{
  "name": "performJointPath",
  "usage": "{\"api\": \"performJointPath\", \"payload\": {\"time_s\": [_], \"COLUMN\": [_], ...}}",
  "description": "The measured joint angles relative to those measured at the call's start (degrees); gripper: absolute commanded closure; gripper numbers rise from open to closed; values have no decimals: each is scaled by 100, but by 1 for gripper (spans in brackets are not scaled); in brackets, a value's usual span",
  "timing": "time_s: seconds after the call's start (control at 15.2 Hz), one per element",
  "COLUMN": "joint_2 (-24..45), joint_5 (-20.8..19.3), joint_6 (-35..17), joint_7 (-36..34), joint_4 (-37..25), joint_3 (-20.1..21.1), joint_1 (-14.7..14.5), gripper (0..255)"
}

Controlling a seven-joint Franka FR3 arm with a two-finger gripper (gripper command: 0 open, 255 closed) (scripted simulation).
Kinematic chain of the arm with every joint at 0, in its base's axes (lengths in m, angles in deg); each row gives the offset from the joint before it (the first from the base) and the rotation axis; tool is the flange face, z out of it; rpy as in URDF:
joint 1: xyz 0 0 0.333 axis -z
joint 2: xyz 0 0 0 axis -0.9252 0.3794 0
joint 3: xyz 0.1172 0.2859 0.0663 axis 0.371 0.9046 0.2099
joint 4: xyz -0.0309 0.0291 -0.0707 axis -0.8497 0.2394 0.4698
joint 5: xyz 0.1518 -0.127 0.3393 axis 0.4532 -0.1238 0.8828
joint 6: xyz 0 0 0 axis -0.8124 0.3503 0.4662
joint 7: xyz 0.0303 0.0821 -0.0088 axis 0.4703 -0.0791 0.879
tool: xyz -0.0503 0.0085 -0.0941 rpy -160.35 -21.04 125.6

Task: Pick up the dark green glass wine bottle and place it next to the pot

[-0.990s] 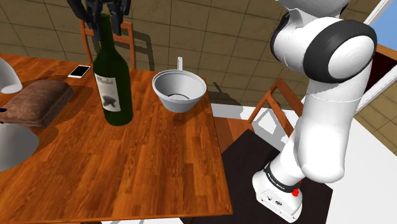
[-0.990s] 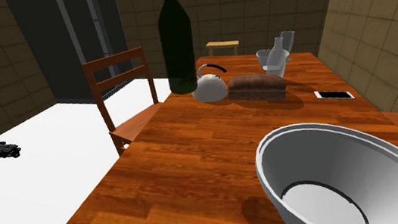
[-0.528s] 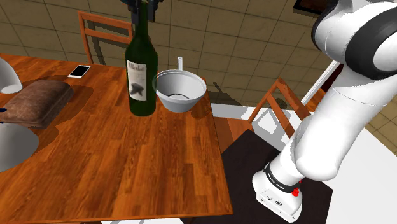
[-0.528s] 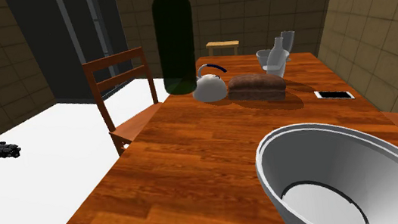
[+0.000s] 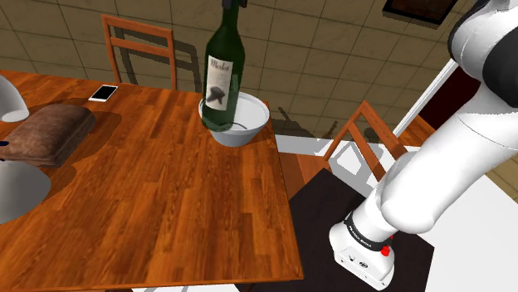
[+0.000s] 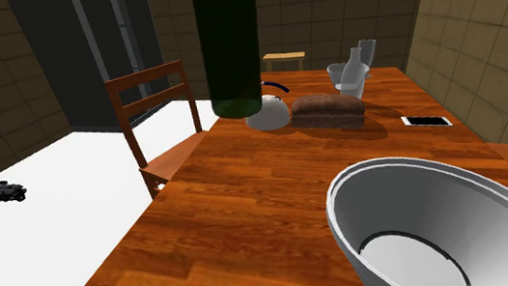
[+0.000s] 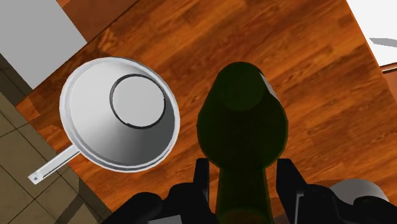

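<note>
**Wooden table [image 5: 149, 199], bottle held aloft beside the pot**

Black gripper [image 7: 245, 177] clamps the neck of the dark green bottle [image 5: 222, 79], hanging it upright just beside the grey pot [image 5: 249, 126], likely for setting down there; wrist view shows both fingers pressed on the neck; second exterior view shows the base clear of the wood.

bottle [image 7: 242, 121] in gripper [image 7: 243, 175] | beside pot [image 7: 86, 130] (not touching) | pot on table [image 7: 318, 76] corner
</note>
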Motion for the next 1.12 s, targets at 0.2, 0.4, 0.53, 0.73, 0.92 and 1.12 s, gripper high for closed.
{"api": "performJointPath", "payload": {"time_s": [0.2,0.4,0.53,0.73,0.92,1.12], "joint_2": [-345,-605,-711,-845,-911,-892], "joint_5": [142,233,261,288,296,285], "joint_6": [176,355,547,788,1045,1303], "joint_7": [422,877,1117,1520,1917,2319], "joint_4": [138,194,104,-10,-204,-481], "joint_3": [-260,-554,-708,-973,-1242,-1505], "joint_1": [204,394,486,632,772,908], "gripper": [255,255,255,255,255,255]}}
